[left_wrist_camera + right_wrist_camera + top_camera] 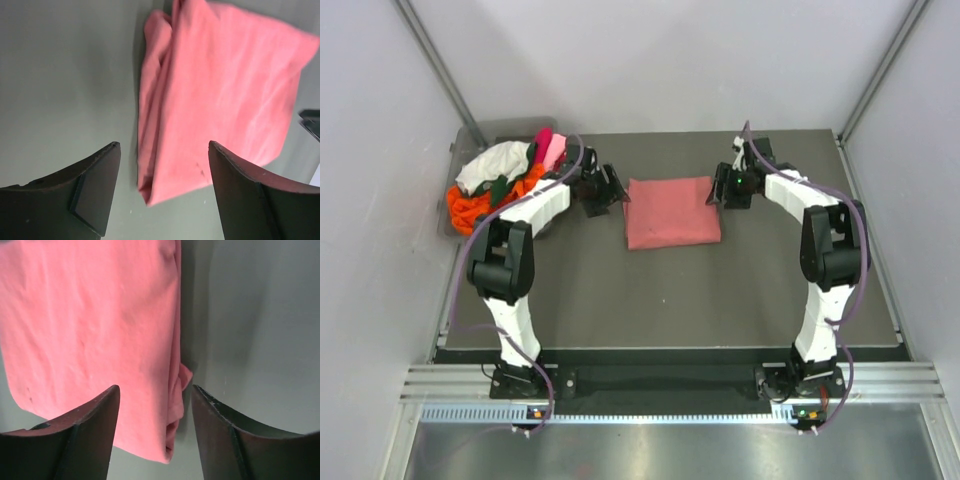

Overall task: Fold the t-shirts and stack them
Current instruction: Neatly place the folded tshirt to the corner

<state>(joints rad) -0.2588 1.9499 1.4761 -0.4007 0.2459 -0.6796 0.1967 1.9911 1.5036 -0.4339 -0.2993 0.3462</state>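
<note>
A salmon-pink t-shirt [671, 212] lies folded into a flat rectangle on the dark table [670, 300], at the back middle. It also shows in the left wrist view [220, 95] and in the right wrist view [95, 325]. My left gripper [610, 192] is open and empty just left of the shirt's left edge, above its corner [165, 150]. My right gripper [720, 190] is open and empty at the shirt's right edge, with a folded corner showing between its fingers [156, 392]. Other t-shirts, orange [470, 208], white [495, 165], magenta [545, 138], light pink and dark green, are heaped at the back left.
The heap of shirts sits in a clear plastic bin [460, 150] at the table's back left corner, close behind the left arm. White walls and metal frame posts enclose the table. A metal rail [670, 385] runs along the near edge by the arm bases.
</note>
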